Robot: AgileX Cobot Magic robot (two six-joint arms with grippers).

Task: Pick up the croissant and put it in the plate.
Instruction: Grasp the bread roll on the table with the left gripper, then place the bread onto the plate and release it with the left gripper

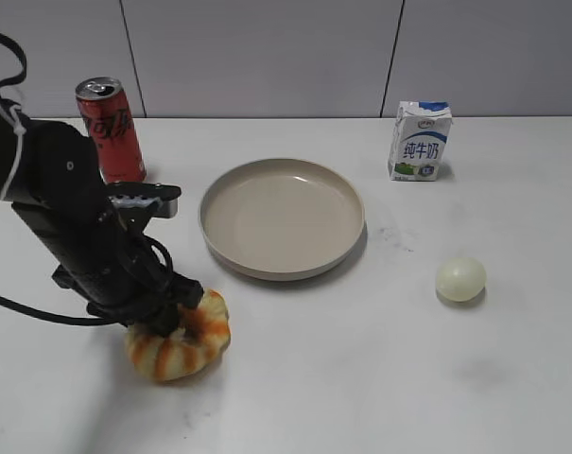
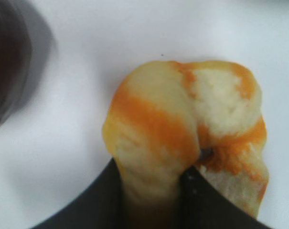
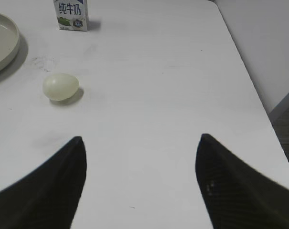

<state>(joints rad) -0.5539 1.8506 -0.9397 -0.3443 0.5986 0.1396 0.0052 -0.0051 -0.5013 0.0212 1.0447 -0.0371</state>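
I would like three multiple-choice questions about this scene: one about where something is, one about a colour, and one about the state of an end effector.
1. Where does the red drink can stand?
A. Behind the left arm, left of the round beige plate
B. Inside the plate
C. Beside the small pale round ball

2. Which colours does the ring-shaped striped croissant show?
A. Green and white
B. Pale yellow with orange stripes
C. Plain brown

3. What is the state of the left end effector?
A. Open above the plate
B. Holding the blue and white milk carton
C. Closed on the croissant

Answers:
1. A, since the exterior view shows the can at the far left, apart from the plate.
2. B, since the left wrist view shows orange bands on pale yellow.
3. C, since the left wrist view shows both fingers pinching the pastry.
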